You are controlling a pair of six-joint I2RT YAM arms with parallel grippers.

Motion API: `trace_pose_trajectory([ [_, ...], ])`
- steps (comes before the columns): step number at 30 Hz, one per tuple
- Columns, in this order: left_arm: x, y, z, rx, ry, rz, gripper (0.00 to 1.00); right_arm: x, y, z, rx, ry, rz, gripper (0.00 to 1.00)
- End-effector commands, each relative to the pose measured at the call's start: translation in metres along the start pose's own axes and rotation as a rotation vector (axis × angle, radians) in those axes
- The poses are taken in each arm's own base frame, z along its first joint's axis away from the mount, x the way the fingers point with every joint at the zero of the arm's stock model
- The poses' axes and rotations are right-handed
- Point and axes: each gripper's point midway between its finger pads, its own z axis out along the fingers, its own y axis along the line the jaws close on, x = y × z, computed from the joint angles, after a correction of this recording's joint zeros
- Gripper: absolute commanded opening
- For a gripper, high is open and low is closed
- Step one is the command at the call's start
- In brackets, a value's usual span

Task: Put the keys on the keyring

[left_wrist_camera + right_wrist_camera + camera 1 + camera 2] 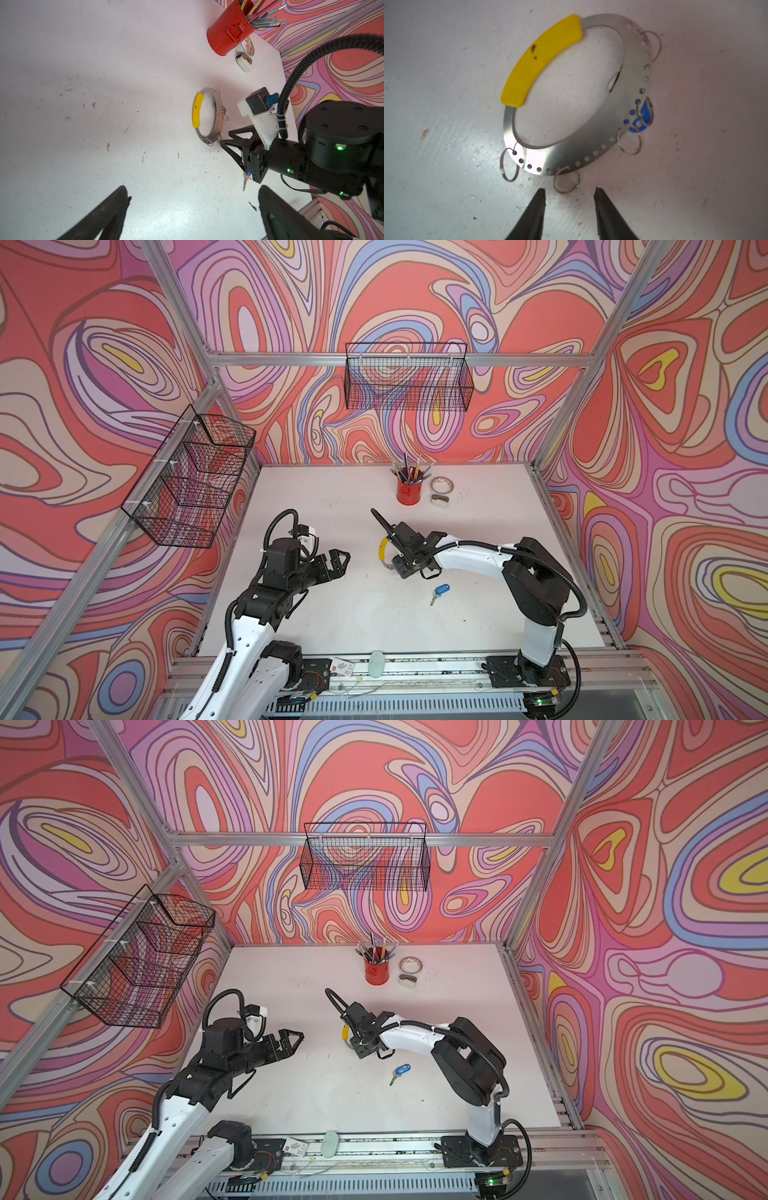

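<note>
**Everything down, nothing held**

The keyring [591, 149] lay flat in the middle of the white table [332, 622], its one yellow segment [542, 58] turned toward the left arm. Five small wire loops [566, 180] hung off its perforated band, count them! And there, one blue tag [642, 119] peeked out from under the band's rim; whether it was hooked on, I couldn't tell. The other key [439, 591] sat alone, clear of the hoop and nearer the front edge, with a blue tag of its own. That made two.

The right gripper [570, 190] stood just beside the hoop, jaws parted, clasping nothing. The left gripper [192, 199] hung off to the left, spread wide and empty too.

At the back stood one red cup [409, 493] of pens and one tape roll [441, 484]. Two wire baskets [409, 377] hung on the walls.
</note>
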Motion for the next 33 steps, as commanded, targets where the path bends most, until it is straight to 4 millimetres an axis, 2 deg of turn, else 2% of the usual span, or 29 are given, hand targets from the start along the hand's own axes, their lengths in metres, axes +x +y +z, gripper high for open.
trace_pose_trajectory([
  [1, -0.005, 0.0, -0.005, -0.012, -0.012, 0.017, 1.0, -0.007, 0.007, 0.004, -0.026, -0.012, 0.018, 0.42],
  [4, -0.005, 0.0, -0.005, -0.01, -0.016, 0.019, 1.0, -0.007, 0.011, 0.008, -0.044, -0.007, 0.019, 0.42],
  [8, -0.006, -0.001, -0.005, -0.007, -0.016, 0.02, 1.0, -0.006, 0.005, 0.015, -0.006, -0.003, 0.019, 0.41],
  [16, -0.007, -0.001, -0.005, -0.008, -0.019, 0.023, 1.0, 0.001, 0.001, 0.026, 0.023, 0.013, -0.002, 0.33],
  [23, -0.007, -0.001, -0.004, -0.007, -0.016, 0.023, 1.0, -0.005, -0.01, 0.014, 0.077, -0.03, -0.005, 0.23],
  [33, -0.006, -0.001, -0.003, -0.003, -0.01, 0.019, 1.0, -0.018, -0.013, 0.004, 0.098, -0.057, -0.015, 0.27],
])
